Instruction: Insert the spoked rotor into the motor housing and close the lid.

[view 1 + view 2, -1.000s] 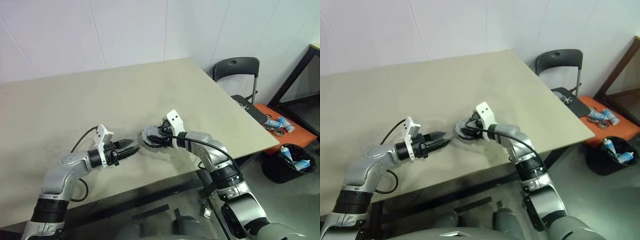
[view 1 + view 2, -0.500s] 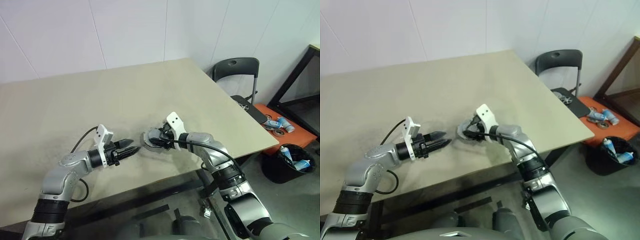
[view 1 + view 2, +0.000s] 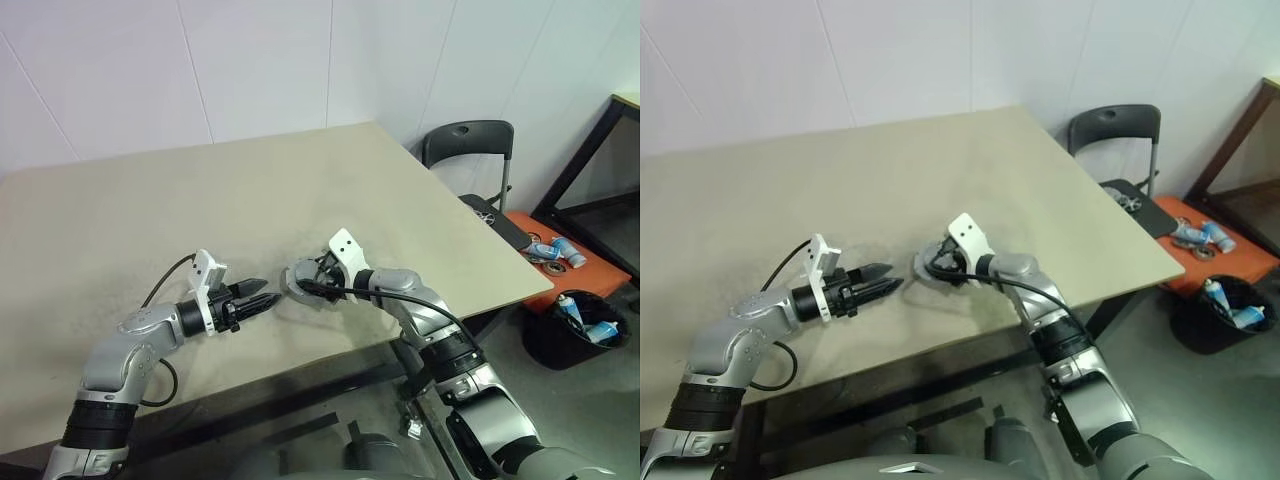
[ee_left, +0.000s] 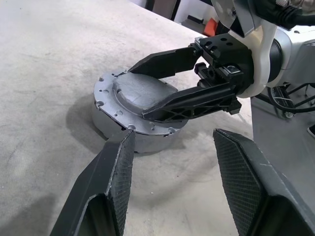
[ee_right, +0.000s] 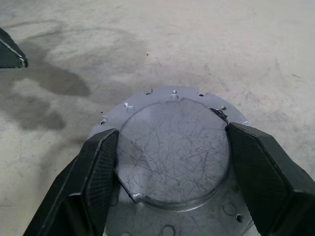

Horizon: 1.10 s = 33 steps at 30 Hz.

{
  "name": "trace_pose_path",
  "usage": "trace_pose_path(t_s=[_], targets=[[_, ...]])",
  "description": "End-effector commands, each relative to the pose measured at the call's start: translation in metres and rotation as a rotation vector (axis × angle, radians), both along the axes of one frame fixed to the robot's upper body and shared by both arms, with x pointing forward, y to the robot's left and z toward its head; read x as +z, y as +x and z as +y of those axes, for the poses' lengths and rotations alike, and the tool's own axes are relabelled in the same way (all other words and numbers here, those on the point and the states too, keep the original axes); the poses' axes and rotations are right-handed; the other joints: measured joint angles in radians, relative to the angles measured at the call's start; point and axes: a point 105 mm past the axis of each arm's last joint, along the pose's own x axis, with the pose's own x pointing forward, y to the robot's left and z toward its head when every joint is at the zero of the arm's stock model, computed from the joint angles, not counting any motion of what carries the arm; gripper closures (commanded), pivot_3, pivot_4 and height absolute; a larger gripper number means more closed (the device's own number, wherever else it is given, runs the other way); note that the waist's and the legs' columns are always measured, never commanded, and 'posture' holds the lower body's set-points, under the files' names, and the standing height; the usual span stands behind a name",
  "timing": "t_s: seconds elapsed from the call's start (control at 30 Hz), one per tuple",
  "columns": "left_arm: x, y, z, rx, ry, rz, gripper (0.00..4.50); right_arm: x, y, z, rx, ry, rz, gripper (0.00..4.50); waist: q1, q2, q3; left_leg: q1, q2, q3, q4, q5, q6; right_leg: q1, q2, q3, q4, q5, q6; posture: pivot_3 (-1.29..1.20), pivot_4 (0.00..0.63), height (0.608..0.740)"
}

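Two end effectors at the capped housing

I see the lid [image 5: 174, 152], a dull grey metal disc scored with fine scratches, its raised round centre ringed by a flat flange with small holes and a notched edge. It sits flat on top of the motor housing [image 4: 129, 137], a short silvery drum standing on the beige, lightly mottled desk [image 3: 150, 220], near its front edge.

My right end effector [image 5: 172, 164] straddles the lid's raised centre, its two black cross-hatched fingers [image 5: 98, 172] standing apart, one against each side of that boss; I cannot tell whether they press on it.

My left end effector [image 4: 174, 169] is just beside the housing, pointed at it, fingers spread and holding nothing, clear of the metal.
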Motion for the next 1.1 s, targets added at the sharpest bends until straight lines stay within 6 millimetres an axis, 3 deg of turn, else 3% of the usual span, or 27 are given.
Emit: trace_pose_path(t_s=[0.03, 0.23, 0.37, 0.5, 1.1], targets=[[0.009, 0.001, 0.006, 0.006, 0.001, -0.055, 1.8, -0.015, -0.005, 0.002, 0.004, -0.034, 0.051, 1.39, 0.0, 0.0, 0.0, 0.0, 0.0, 0.0, 0.0, 0.0, 0.0, 0.0, 0.0, 0.0, 0.0, 0.0, 0.0, 0.0, 0.0, 0.74], [-0.004, 0.003, 0.015, 0.018, 0.011, -0.058, 1.8, -0.028, -0.001, -0.002, -0.037, -0.084, 0.116, 1.39, -0.002, 0.0, -0.002, 0.001, 0.001, 0.0, 0.0, 0.0, 0.0, 0.001, 0.0, 0.0, 0.0, 0.0, 0.0, 0.0, 0.0, 0.74], [-0.011, 0.017, 0.016, 0.063, 0.07, -0.095, 1.8, -0.035, -0.002, -0.007, -0.033, -0.117, 0.153, 1.39, -0.001, 0.0, -0.003, 0.007, 0.001, 0.0, 0.0, 0.0, 0.0, 0.006, 0.0, 0.0, 0.0, 0.0, -0.001, 0.0, 0.0, 0.74], [-0.006, 0.024, 0.01, 0.067, 0.059, -0.111, 1.8, -0.037, -0.004, -0.01, -0.028, -0.127, 0.15, 1.39, 0.0, -0.001, -0.004, 0.014, 0.001, 0.0, -0.001, 0.0, 0.0, 0.013, -0.001, 0.0, -0.001, -0.001, -0.001, 0.0, 0.0, 0.74], [0.009, 0.021, -0.005, 0.034, 0.046, -0.123, 1.8, -0.038, -0.004, -0.04, -0.037, -0.151, 0.186, 1.39, 0.006, 0.0, -0.005, 0.013, 0.0, 0.0, -0.004, 0.0, 0.0, 0.012, -0.004, 0.0, -0.004, -0.001, -0.001, 0.0, 0.0, 0.74]])
